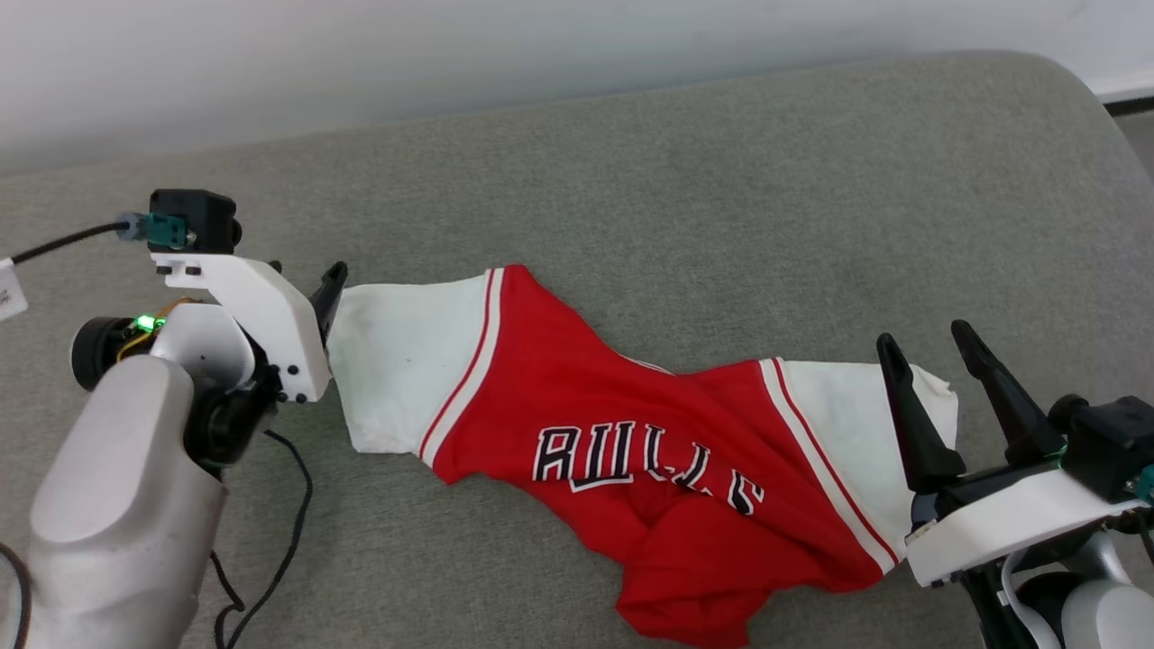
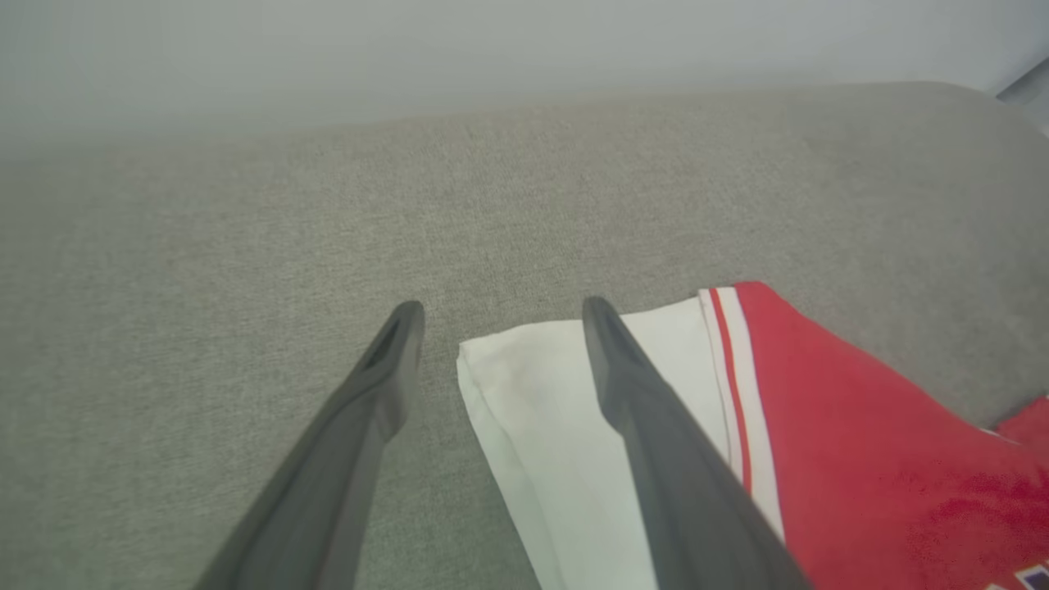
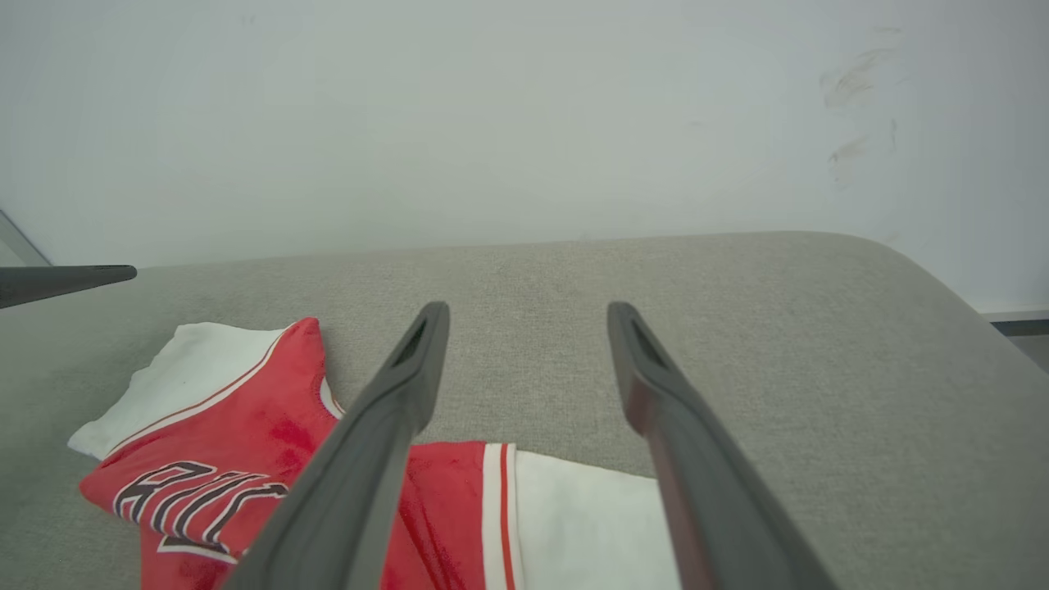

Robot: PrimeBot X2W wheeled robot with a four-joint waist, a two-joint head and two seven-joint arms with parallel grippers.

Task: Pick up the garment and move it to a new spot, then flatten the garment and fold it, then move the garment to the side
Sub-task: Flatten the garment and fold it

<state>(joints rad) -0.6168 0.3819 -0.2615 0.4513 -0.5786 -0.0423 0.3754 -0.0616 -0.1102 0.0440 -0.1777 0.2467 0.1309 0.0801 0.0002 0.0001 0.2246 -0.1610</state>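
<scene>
Nearest the robot, the right gripper (image 1: 924, 335) sits low at the right, its two dark fingers spread wide and holding nothing. The fingers lie over the end of one white sleeve of the garment (image 1: 631, 424). They do not touch the cloth.

The garment is a red shirt with black, white-outlined lettering. It lies rumpled and twisted across a grey cushion (image 1: 721, 180), with its red body bunched toward the near edge.

At the left, beside a loose black cable (image 1: 288, 505), the left gripper (image 2: 500, 307) is also spread wide and empty. The edge of the other white sleeve falls between its fingers, one finger over the sleeve and one over bare cushion.

Beyond the cushion stands a pale wall (image 1: 451, 54).
</scene>
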